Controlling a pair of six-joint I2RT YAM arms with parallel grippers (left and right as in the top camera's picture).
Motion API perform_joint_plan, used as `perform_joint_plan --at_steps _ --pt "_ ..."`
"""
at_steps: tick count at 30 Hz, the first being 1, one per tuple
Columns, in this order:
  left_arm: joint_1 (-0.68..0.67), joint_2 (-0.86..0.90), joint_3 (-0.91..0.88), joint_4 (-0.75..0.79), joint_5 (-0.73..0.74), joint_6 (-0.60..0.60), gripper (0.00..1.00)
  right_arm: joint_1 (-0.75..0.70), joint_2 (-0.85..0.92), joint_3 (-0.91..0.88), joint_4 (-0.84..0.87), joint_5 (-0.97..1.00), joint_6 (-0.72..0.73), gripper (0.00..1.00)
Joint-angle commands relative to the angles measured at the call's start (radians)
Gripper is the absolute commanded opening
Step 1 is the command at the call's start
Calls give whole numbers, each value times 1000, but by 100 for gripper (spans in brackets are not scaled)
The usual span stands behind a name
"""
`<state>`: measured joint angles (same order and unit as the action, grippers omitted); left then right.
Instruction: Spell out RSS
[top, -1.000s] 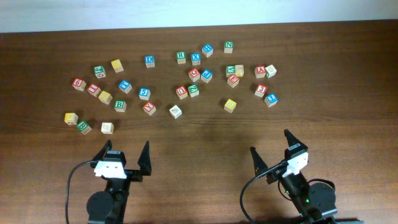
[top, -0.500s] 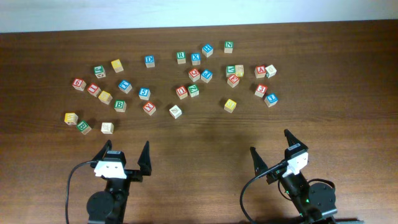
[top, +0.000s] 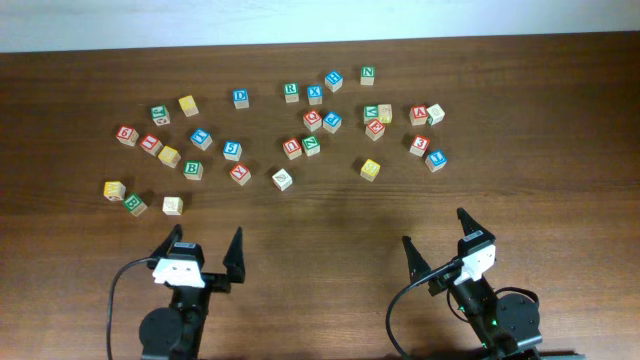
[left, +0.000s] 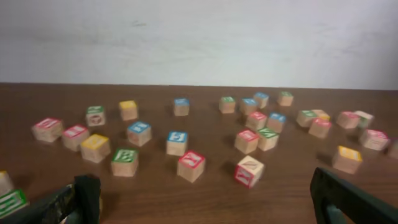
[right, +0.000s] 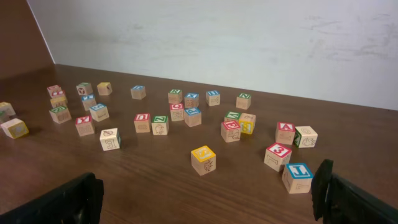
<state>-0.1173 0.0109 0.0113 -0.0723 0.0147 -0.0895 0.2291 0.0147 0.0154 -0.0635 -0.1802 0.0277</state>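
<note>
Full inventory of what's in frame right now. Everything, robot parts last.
small wooden letter blocks: about thirty; red, blue, green, yellow and plain faces; scattered singly over the far half of the table
wooden table: one; dark brown; under everything
wall: one; white; behind the table's far edge
cables: two; black; looping beside each gripper's wrist
left hand: one; black fingers; near edge, left side; open, holding nothing
right hand: one; black fingers; near edge, right side; open, holding nothing

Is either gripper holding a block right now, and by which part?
Nothing is held. The left gripper and right gripper both stand open and empty, well short of the blocks.
</note>
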Motion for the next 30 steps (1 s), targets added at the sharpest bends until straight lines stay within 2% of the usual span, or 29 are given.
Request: perform_joint_plan --at_steps 1,5,7,8,12,16,18,21,24,26,27,30 --pt "0 -2 -1 48 211 12 99 6 -11 -10 1 9 11 98" --pt "0 100 58 79 225 16 99 6 -11 -10 1 9 11 98" --pt "0 255 166 79 220 73 99 6 -11 -10 1 9 11 98" --pt "0 432 286 79 193 113 99 6 -11 -10 1 9 11 98" --pt "-15 917 654 2 179 121 99 6 -11 -10 1 9 11 98" --pt "-126 1450 1172 -212 1 140 99 6 -11 -10 1 9 11 98" --pt "-169 1696 1463 -338 -14 187 99 6 -11 -10 1 9 11 98" --pt "-183 2053 1925 -551 -24 196 99 6 -11 -10 1 9 11 98" --pt "-183 2300 2239 -667 -103 196 99 6 -11 -10 1 9 11 98" --pt "-182 2432 2385 -700 -116 196 99 6 -11 -10 1 9 11 98" --pt "-177 2495 2441 -704 -110 193 99 6 -11 -10 1 9 11 98" --pt "-166 2575 2449 -630 -10 193 99 6 -11 -10 1 9 11 98"
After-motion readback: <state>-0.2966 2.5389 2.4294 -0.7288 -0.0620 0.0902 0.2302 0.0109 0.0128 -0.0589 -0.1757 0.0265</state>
